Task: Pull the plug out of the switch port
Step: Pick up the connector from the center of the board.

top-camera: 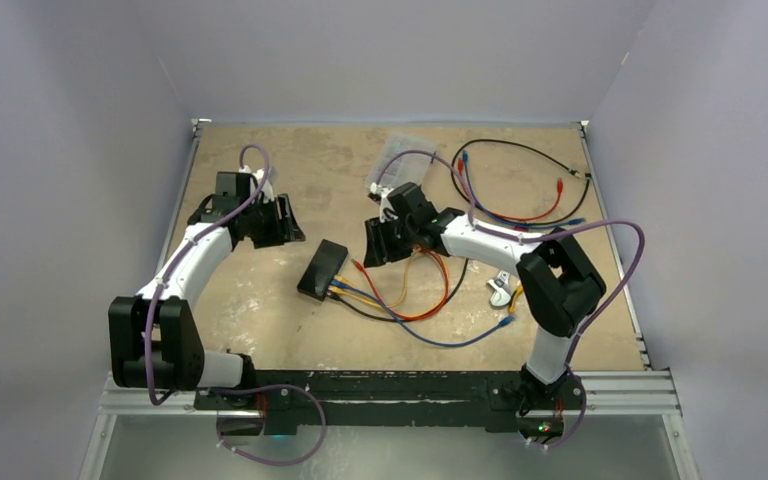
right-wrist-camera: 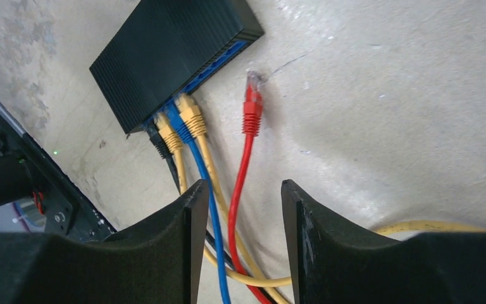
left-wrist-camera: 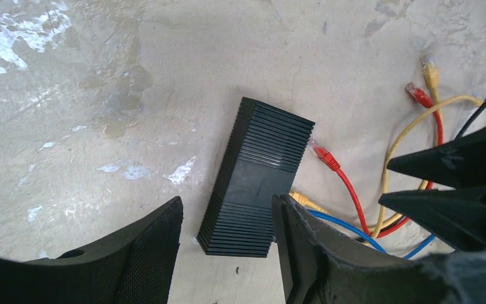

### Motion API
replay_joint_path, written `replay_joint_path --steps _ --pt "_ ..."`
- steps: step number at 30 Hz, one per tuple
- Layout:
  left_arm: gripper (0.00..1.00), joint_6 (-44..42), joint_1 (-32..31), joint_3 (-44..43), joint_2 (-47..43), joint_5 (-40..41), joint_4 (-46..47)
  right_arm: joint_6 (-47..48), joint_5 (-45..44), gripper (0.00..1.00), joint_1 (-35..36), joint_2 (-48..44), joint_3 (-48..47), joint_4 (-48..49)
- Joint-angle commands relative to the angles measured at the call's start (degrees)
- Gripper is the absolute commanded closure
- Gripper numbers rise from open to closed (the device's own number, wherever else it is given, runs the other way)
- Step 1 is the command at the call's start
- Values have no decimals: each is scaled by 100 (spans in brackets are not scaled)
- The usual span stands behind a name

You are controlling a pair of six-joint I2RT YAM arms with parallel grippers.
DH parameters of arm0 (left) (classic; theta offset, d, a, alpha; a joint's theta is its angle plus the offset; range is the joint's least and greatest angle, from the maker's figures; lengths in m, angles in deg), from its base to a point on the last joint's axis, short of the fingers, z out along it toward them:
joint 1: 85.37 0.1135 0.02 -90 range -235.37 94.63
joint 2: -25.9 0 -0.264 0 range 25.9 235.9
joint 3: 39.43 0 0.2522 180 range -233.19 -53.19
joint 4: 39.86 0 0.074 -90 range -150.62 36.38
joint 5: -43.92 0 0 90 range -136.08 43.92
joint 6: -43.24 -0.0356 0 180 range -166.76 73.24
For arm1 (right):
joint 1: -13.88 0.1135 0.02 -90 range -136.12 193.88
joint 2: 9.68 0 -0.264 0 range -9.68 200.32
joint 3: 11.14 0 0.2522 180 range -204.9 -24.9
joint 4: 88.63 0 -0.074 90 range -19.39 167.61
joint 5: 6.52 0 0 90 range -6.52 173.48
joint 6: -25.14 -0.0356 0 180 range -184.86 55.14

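Beside the switch (right-wrist-camera: 171, 50), red plug (right-wrist-camera: 251, 107) lies before the open, empty right gripper (right-wrist-camera: 243, 185)

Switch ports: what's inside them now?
Four plugs sit in the switch: a black plug, a blue plug and two yellow plugs. The red plug lies outside on the table. Remaining ports look empty, though the angle hides their depth.

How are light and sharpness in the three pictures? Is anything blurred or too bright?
Top external: soft, even light, weak shadows on the table; the switch is small but sharp. Left wrist: the switch's ribs are crisp, the near fingers dark with little detail. Right wrist: the red plug is sharp; the table at right looks pale, washed out.
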Motion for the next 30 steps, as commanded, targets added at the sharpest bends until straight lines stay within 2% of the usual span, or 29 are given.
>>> replay_joint_path --steps 1,6,10,16,21,24,30 --pt "46 -175 35 -71 12 129 -15 150 -658 52 429 45 -332 -506" --pt "46 -160 37 -48 19 115 9 145 -1134 55 716 245 -539 -773" --pt "46 -156 39 -62 40 183 -20 145 -1141 62 809 372 -579 -788" --pt "46 -153 37 -52 29 165 -9 146 -1339 67 886 521 -636 -879" --pt "46 -152 39 -58 17 152 -9 127 -1354 90 908 522 -667 -865" --pt "46 -148 36 -48 3 153 3 140 -1389 99 910 480 -710 -877" --pt "46 -146 39 -39 12 138 8 149 -1263 100 910 397 -835 -932"
